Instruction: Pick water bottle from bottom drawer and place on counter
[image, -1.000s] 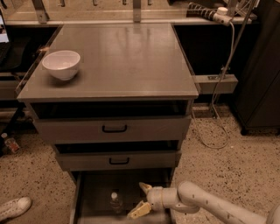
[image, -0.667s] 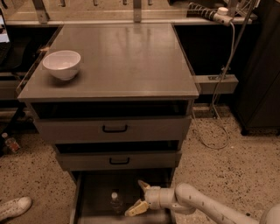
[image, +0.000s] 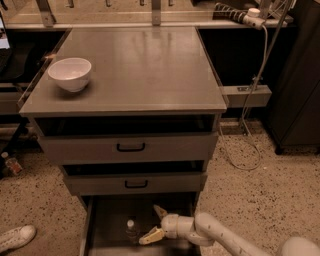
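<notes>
Upright bottle (image: 131, 229) in open bottom drawer (image: 107, 220), just beside hand (image: 154, 223); fingers spread, not yet around it. Probably light, thin, slick plastic, fill level unclear; grip mid-body, gently.

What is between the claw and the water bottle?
Nothing. In the camera view, only bare floor of the bottom drawer shows between the open claw and the water bottle.
</notes>
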